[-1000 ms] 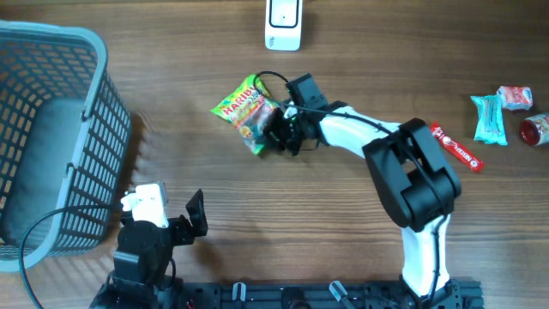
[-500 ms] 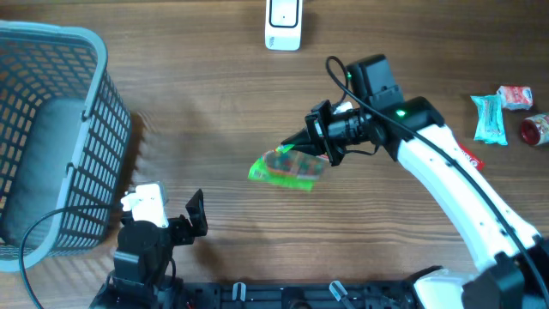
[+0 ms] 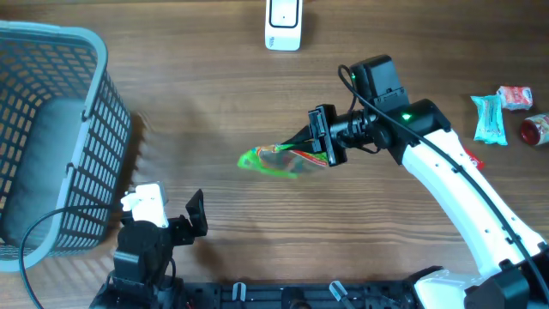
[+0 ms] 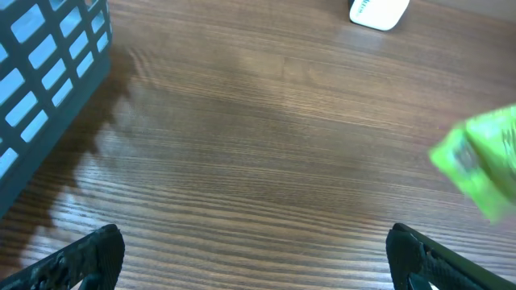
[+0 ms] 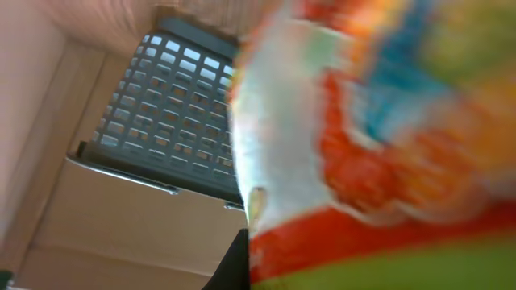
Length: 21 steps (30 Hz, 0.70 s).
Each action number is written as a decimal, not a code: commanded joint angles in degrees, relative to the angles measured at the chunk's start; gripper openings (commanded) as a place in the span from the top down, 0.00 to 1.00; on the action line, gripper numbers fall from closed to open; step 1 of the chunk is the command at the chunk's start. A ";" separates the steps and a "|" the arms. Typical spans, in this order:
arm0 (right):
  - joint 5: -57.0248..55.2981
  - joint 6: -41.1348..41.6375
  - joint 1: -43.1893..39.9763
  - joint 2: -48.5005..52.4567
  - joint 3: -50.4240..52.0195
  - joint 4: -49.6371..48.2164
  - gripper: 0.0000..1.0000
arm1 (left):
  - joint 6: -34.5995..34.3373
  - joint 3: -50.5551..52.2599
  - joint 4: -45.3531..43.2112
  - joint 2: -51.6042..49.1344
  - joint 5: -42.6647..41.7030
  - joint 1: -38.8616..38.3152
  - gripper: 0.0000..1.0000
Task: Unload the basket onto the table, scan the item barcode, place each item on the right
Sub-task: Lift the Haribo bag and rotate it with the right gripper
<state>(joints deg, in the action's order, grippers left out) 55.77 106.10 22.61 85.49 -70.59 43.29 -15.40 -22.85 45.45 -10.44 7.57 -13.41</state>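
Observation:
The item is a green, red and yellow candy bag [image 3: 279,160], held edge-on above the middle of the table. My right gripper [image 3: 319,148] is shut on the middle of its upper edge. In the right wrist view the bag [image 5: 379,145] is a blur that fills most of the frame and hides all but one jaw's tip. No barcode shows in any view. A white scanner [image 3: 283,21] stands at the far edge, well beyond the bag. My left gripper [image 3: 171,209] rests near the front left, open and with nothing in it; from its wrist view the bag [image 4: 484,161] shows at the right edge.
A grey-blue mesh basket [image 3: 51,129] fills the left side. At the far right lie a teal packet [image 3: 491,118], a red-and-white wrapper [image 3: 515,96], a red round item [image 3: 536,129] and a red stick pack [image 3: 467,157] partly under the arm.
My right gripper has lifted the candy bag off the table and carried it toward the front. The bag has turned from face-up to edge-on. The left arm has not moved.

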 commanded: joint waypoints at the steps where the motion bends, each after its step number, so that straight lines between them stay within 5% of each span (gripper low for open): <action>1: 2.51 4.98 0.02 -0.20 -0.22 -0.42 0.96 | -0.28 0.37 -0.13 0.42 -0.26 0.31 0.00; 21: -15.47 12.50 1.57 0.72 -0.22 2.49 0.96 | -0.28 0.37 -0.13 0.42 -0.26 0.31 0.00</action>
<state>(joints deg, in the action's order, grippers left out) 44.45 115.04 24.03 85.49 -70.59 46.22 -15.40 -22.85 45.45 -10.44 7.57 -13.41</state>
